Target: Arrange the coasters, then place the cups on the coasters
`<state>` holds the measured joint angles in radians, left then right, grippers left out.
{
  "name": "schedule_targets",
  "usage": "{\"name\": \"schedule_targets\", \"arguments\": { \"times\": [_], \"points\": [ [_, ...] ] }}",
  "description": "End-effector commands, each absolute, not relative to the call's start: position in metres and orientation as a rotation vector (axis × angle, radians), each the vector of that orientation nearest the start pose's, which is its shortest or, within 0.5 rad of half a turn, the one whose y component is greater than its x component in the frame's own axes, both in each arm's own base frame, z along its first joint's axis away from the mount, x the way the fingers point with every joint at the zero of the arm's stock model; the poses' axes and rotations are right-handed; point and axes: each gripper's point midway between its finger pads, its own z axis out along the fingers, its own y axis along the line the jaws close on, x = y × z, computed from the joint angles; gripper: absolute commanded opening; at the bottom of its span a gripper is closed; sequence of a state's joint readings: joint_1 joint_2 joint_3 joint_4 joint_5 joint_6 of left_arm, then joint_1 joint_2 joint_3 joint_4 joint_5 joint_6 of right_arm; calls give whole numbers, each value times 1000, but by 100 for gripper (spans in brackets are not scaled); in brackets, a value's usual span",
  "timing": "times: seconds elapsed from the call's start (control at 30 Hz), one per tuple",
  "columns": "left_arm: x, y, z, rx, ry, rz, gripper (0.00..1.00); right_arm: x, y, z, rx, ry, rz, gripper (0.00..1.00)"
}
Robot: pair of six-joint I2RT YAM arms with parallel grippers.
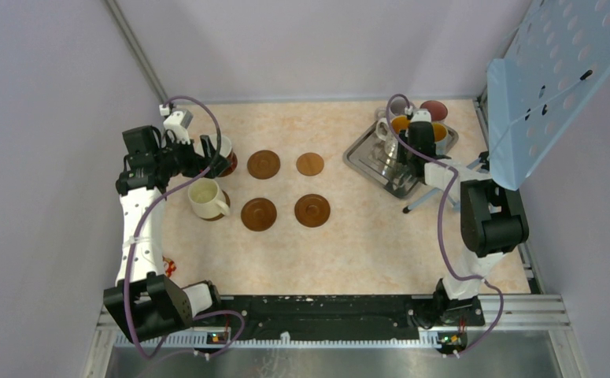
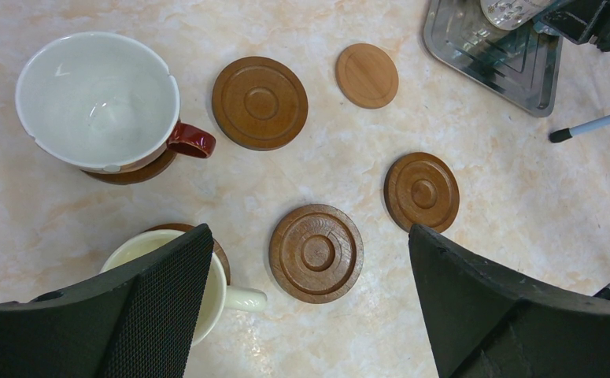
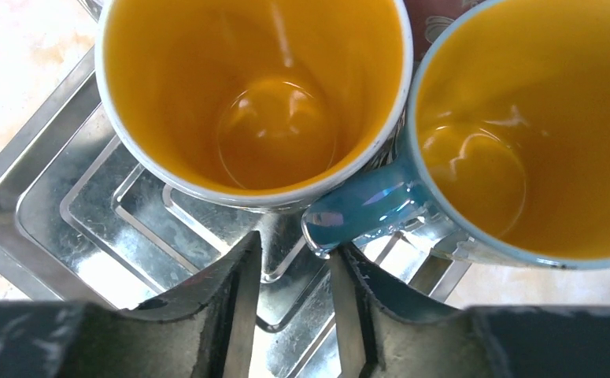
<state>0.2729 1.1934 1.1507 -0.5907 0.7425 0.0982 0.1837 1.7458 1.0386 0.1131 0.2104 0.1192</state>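
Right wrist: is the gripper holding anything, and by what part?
Cannot tell. Right gripper jaws stand half-open at the handle of the blue mug; no firm grip shows.

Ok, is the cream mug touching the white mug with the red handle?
Apart. The left wrist view shows bare table between the cream mug and the white mug.

square silver tray (image 1: 359,157) on marbled beige table (image 1: 364,236); blue perforated panel (image 1: 561,79) at right.
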Motion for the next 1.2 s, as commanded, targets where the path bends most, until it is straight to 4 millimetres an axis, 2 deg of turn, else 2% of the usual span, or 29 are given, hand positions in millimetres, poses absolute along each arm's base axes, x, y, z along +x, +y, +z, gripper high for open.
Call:
{"name": "schedule_targets", "arguments": {
  "times": [0.0,0.17,0.3,0.63,0.9,1.17],
  "points": [
    [335,-28,264,234,2022,-583,99,480,56,109,42,2063,-31,34],
    [335,-28,264,234,2023,-584,99,482,54,112,19,2031,-46,31],
    [335,-28,264,234,2024,-580,99,481,54,111,12,2042,-49,25],
    [334,-27,265,233,2021,-577,99,474,48,111,10,2054,-81,0],
    [334,-28,267,233,2019,-581,99,457,54,116,-23,2059,-26,0],
    [333,-29,267,230,2017,-590,99,438,71,126,-109,2043,87,0]
  ]
}}
